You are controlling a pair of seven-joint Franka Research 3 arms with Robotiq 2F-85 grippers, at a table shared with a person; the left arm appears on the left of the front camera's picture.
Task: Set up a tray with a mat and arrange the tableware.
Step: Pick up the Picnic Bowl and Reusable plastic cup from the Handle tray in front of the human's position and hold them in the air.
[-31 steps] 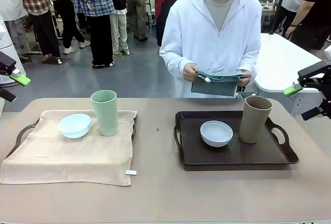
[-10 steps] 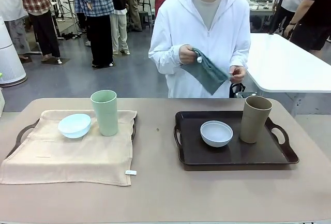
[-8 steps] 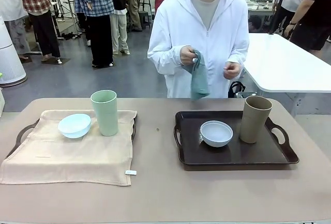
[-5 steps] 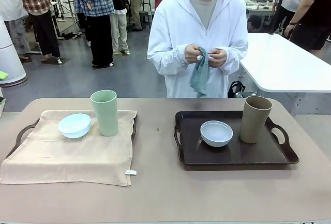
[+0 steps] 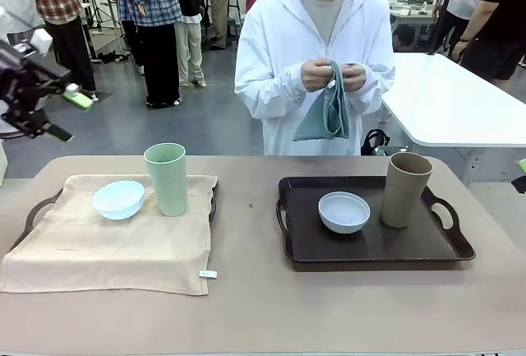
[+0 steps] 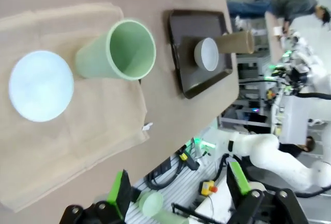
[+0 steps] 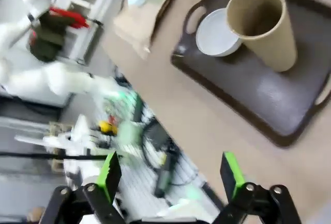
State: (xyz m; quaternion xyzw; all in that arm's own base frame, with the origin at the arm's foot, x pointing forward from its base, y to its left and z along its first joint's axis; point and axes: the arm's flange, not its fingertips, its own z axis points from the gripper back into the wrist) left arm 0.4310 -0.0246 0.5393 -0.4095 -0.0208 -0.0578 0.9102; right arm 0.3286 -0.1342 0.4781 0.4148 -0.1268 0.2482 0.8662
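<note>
On the left, a beige mat [image 5: 107,241] covers a tray and carries a pale blue bowl [image 5: 118,198] and a tall pale green cup [image 5: 167,178]. A bare dark brown tray [image 5: 370,247] on the right holds a white-grey bowl [image 5: 343,211] and a tall tan cup [image 5: 404,189]. Across the table, a person holds a teal cloth [image 5: 325,113] up in both hands. My left gripper [image 5: 67,117] hangs open, high at the far left, off the table. My right gripper [image 7: 170,178] is open off to the right of the table.
A brown table [image 5: 255,315] has free room in front and between the two trays. One handle [image 5: 33,214] of the covered tray sticks out from under the mat. A white table [image 5: 460,101] stands behind on the right, and several people stand farther back.
My left arm has swung into the front view at the upper left. The person has brought both hands together on the teal cloth and lifted it to chest height.
</note>
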